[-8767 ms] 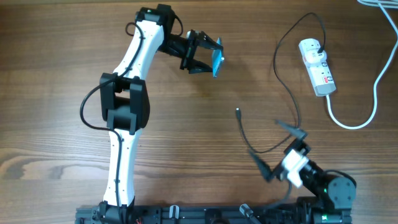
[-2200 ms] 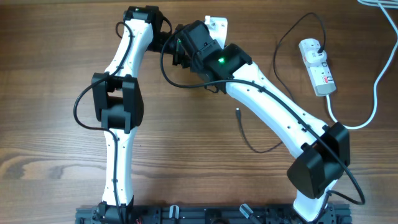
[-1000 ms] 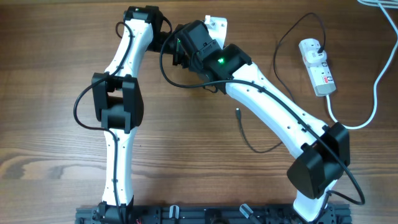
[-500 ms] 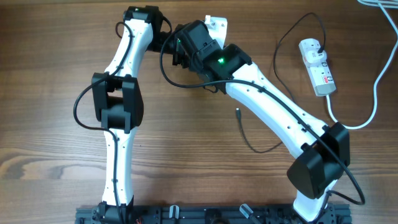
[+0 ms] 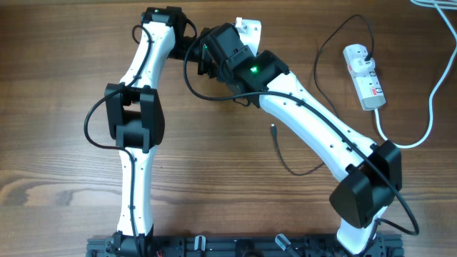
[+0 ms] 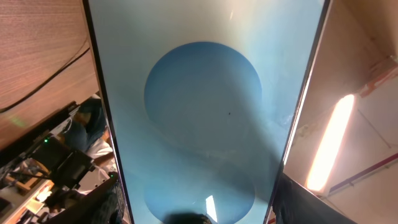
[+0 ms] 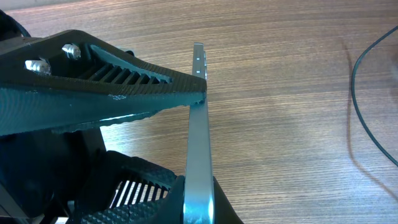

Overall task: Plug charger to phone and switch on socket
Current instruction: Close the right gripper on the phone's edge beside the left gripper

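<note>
Both grippers hold the phone (image 6: 202,93): the left gripper (image 6: 202,202) clamps across its width, the right gripper (image 7: 199,202) pinches its thin edge, bottom centre. Overhead, the right arm (image 5: 314,128) hides it, upper centre.

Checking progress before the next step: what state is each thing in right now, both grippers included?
phone: screen lit, held off the table.
charger: lying loose, tip not in the phone.
socket: switch position too small to tell.
left gripper: shut on the phone.
right gripper: shut on the phone's edge.
</note>
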Controlling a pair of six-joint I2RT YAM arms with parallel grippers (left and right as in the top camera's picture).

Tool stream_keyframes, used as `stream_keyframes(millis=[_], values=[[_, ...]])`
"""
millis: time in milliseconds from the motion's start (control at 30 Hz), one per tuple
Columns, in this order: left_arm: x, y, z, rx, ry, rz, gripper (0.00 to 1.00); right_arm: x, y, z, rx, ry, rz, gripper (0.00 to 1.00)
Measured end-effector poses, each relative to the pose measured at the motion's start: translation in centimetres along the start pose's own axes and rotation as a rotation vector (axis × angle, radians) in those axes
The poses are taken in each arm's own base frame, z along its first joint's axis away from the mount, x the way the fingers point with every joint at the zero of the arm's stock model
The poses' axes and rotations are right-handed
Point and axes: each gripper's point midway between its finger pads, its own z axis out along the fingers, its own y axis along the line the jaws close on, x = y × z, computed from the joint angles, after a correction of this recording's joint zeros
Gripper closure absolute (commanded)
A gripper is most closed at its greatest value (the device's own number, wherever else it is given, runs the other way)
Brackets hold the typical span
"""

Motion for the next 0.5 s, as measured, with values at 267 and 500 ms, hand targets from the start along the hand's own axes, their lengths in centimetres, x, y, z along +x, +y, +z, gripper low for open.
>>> stream_keyframes(millis=[267,500], values=[[0.0,0.0,0.0,0.0,0.0,0.0,0.31,0.0,0.0,0.0,0.0,0.0,0.007,0.96],[0.04,-0.07,0.0,0.004,0.002,0.0,0.29,-0.19,-0.09,-0.2,0.002,-0.007,0.021,0.96]])
